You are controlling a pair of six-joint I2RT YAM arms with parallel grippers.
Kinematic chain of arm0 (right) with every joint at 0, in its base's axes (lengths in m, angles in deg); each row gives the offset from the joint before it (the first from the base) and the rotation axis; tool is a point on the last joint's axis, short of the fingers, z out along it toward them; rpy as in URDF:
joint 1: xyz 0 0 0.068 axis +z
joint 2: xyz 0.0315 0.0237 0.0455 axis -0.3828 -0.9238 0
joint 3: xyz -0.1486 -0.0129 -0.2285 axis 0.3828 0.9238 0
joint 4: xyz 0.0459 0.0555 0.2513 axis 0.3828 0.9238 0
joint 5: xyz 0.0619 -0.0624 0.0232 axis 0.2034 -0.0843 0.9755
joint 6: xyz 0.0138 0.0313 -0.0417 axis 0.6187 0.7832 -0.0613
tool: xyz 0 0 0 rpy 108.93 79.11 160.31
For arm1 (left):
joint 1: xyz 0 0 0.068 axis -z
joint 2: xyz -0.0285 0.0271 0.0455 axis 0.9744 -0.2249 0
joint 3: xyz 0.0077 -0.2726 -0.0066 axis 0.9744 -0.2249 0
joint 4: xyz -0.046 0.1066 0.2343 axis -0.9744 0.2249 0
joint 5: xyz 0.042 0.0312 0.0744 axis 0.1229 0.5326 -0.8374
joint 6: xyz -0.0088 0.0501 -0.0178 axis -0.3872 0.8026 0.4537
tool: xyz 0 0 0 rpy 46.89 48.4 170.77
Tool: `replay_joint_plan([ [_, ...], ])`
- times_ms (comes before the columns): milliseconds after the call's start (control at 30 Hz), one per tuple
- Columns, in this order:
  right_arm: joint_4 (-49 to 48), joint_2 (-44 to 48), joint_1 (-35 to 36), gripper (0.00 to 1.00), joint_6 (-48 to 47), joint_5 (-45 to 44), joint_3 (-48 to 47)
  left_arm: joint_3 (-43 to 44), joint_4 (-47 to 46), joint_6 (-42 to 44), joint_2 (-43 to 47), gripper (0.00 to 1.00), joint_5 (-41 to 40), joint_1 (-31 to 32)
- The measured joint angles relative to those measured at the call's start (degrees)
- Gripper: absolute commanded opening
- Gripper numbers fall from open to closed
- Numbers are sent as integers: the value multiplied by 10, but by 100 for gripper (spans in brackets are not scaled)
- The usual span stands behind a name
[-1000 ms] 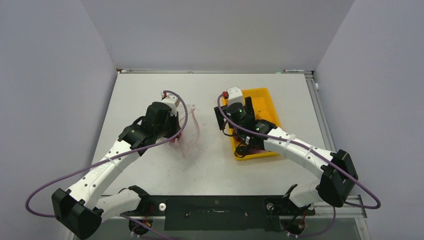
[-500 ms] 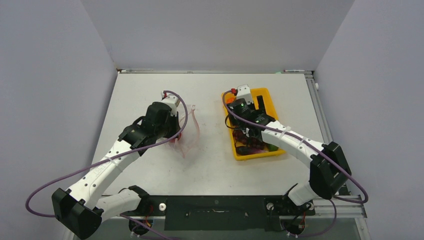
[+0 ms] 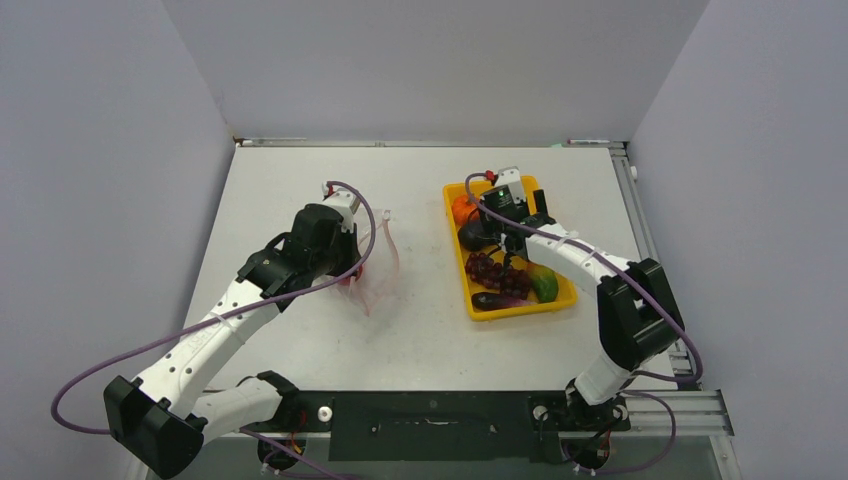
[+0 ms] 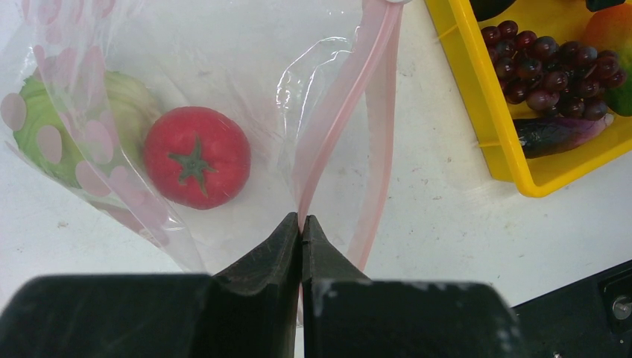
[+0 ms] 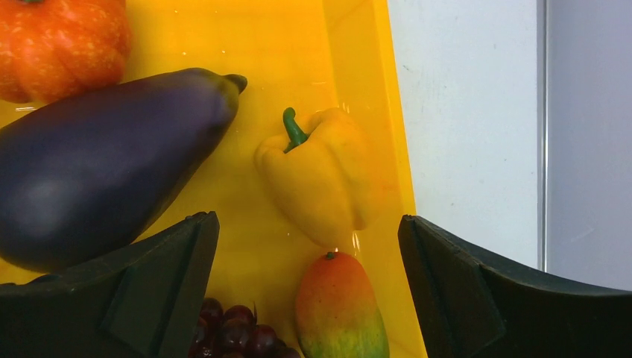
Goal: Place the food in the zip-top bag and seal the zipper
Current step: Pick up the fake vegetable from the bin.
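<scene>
The clear floppy plastic zip-top bag (image 4: 223, 52), printed with pinkish-red dots, lies on the white table (image 3: 420, 340) just left of its middle. It is well apart from the yellow rectangular plastic tray (image 5: 365, 45), which sits on the table's right half.

The left gripper (image 4: 301, 222) is closed tight, its jaws pinching the thin pinkish-red zipper strip (image 4: 376, 82) at the bag's mouth. Away from the jaws, the strip's two bands spread apart.

Inside the bag lie a round red toy tomato (image 4: 196, 156) and, just beside it, a pale green leafy toy vegetable (image 4: 45, 123).

The right gripper (image 5: 307, 218) hangs over the tray's far end, jaws spread wide and holding nothing, with a yellow toy bell pepper (image 5: 320, 179) below the gap.

Also in the tray are:
- a ribbed orange toy pumpkin (image 5: 59, 41) in its far left corner
- a large dark purple toy eggplant (image 5: 104, 156) just beside the pumpkin
- an orange-and-green toy mango (image 5: 339, 309) just beside the pepper
- a dark red toy grape cluster (image 4: 548, 67)
- a slim dark purple toy vegetable (image 4: 555, 133) near the tray's near edge
</scene>
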Motion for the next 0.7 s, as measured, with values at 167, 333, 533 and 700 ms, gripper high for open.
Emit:
replay_joint_plan([
  [167, 2, -23, -23, 92, 0, 18, -13, 0, 0, 0, -3, 0, 0, 0],
  [333, 0, -50, -40, 90, 0, 36, -26, 0, 0, 0, -3, 0, 0, 0],
  [533, -2, -77, -62, 90, 0, 50, -33, 0, 0, 0, -6, 0, 0, 0],
  [700, -3, -91, -74, 90, 1, 55, -37, 0, 0, 0, -7, 0, 0, 0],
])
